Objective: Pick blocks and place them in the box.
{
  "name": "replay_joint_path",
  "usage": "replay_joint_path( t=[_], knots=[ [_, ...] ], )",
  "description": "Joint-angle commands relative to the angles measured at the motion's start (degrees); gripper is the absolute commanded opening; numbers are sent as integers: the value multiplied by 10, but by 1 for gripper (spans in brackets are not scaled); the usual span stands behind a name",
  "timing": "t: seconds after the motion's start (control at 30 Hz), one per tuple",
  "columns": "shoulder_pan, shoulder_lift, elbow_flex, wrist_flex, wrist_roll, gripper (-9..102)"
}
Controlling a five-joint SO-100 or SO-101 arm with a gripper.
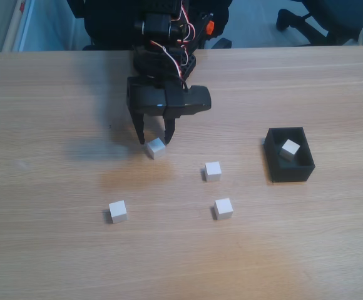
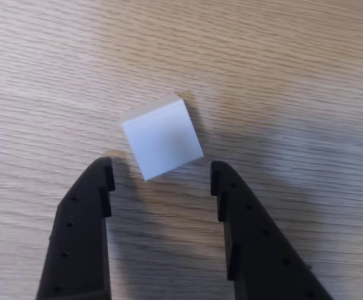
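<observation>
My black gripper (image 1: 154, 139) hangs open just behind a pale block (image 1: 156, 147) on the wooden table. In the wrist view that block (image 2: 163, 139) lies just beyond the two fingertips of the gripper (image 2: 161, 175), apart from both. Three more blocks rest on the table: one in the middle (image 1: 212, 170), one nearer the front (image 1: 223, 208), one at front left (image 1: 117, 210). At the right stands the black box (image 1: 273, 156) with another block (image 1: 289, 150) lying inside it.
The wooden table (image 1: 56, 125) runs across the whole fixed view. Behind its far edge are the arm's base with red and white wires (image 1: 169, 44) and office chair legs (image 1: 306, 19).
</observation>
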Motion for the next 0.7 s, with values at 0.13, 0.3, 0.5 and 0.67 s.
replay_joint_path(
  t=[0.13,0.3,0.5,0.67],
  knots=[
    [-14,-54,-43,-52,12,15],
    [-22,-78,-60,-63,18,15],
    [-26,-95,-69,-72,14,9],
    [-29,-91,-67,-71,24,0]
  ],
)
